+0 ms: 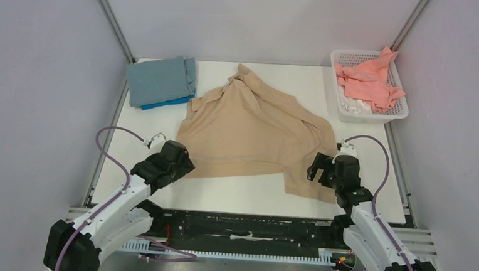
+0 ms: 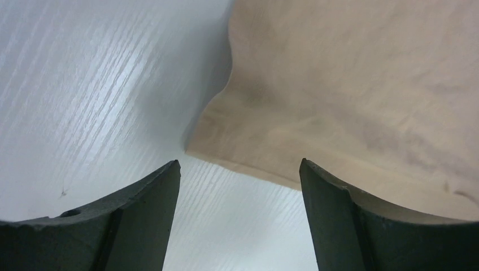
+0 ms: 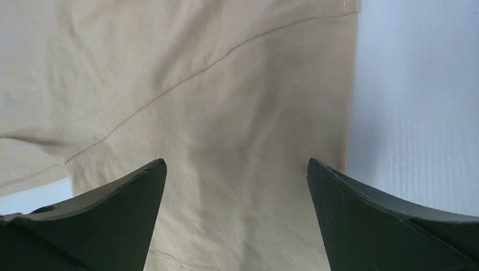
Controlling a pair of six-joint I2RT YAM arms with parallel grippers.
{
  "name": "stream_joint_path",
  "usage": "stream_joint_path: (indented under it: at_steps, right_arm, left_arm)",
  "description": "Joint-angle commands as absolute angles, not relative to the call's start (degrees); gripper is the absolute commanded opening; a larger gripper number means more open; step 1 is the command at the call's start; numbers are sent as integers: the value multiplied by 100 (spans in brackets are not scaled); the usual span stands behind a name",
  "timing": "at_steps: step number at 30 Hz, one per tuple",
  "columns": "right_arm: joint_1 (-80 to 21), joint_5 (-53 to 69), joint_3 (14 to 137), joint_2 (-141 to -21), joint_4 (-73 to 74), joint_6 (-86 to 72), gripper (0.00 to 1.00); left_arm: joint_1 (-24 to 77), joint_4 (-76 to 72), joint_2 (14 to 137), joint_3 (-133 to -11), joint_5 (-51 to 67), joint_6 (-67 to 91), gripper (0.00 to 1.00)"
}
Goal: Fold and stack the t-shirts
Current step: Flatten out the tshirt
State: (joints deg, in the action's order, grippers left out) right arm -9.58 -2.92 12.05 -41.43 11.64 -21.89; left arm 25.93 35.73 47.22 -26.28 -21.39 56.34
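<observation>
Across the middle of the counter [image 1: 252, 196] lies the beige-tan cotton short-sleeved t-shirt [image 1: 249, 133]. It is spread loosely and rumpled, with a bunched point toward the far edge and one flap reaching toward the near right.

On my left wrist camera, the left end effector [image 2: 240, 169] has its jaws wide apart with nothing between them. It sits at the shirt's near left corner, one finger over bare counter and the other over cloth.

My right end effector [image 3: 237, 164] is just as wide open and empty, over the shirt's near right part and close to its right edge.

At the far left corner, a folded dusty grey-blue t-shirt [image 1: 160, 80] lies on a folded bright blue t-shirt [image 1: 167, 103].

At the far right corner, a white plastic lattice basket [image 1: 403, 111] holds a crumpled salmon pink t-shirt [image 1: 369, 80] over a bit of white fabric [image 1: 355, 107].
</observation>
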Motion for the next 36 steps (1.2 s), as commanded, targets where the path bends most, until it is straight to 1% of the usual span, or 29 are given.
stream_joint_path:
  at_steps: [1,4,8,9,10,12,15,17,19,20,21,26,30,33,36]
  right_arm:
    - [-951,-434,1434,-4258,1138,-1989,98]
    - [-956,-614,1416,-4323,1129,-1976,98]
    - [-953,-678,1462,-4394,1138,-1944,98]
    - [-956,-689,1461,-4396,1150,-1929,98]
    - [-955,-715,1465,-4397,1151,-1932,98]
    - [-956,-807,1446,-4403,1149,-1925,98]
    - [-956,-877,1448,-4443,1169,-1911,98]
    - [-947,-864,1455,-4484,1170,-1913,98]
    - [-953,-867,1461,-4530,1174,-1932,98]
    - [-953,-864,1462,-4535,1192,-1952,98]
    - [-948,-859,1470,-4530,1207,-1951,98]
    - [-955,-1113,1754,-4466,1753,-2038,98]
    - [-947,-1804,2117,-4546,2745,-2550,98]
    - [-944,-2216,2232,-4613,3303,-2776,98]
    - [-938,-2165,2196,-4672,3535,-2974,98]
  left_arm:
    - [2575,3952,4786,-2484,-1576,5944,80]
    - [2581,3833,4961,-2367,-1512,5914,71]
    - [2576,3575,5380,-2472,-1539,5869,70]
    - [2576,3492,5583,-2517,-1464,5809,68]
    - [2576,3437,5803,-2581,-1342,5741,63]
    - [2582,3200,6141,-2580,-979,5653,62]
    - [2589,3090,6426,-2603,-903,5574,47]
    - [2589,3019,6421,-2619,-802,5486,39]
    - [2585,2784,6336,-2561,-549,5406,21]
    - [2584,2682,6284,-2528,-452,5372,5]
    - [2588,2679,6215,-2531,-453,5366,2]
    - [2584,2620,5582,-2491,-661,5204,2]
    - [2584,2610,5113,-2503,-1195,5181,2]
    - [2584,2570,5052,-2513,-1534,5181,2]
    - [2579,2498,5145,-2533,-1668,5146,2]
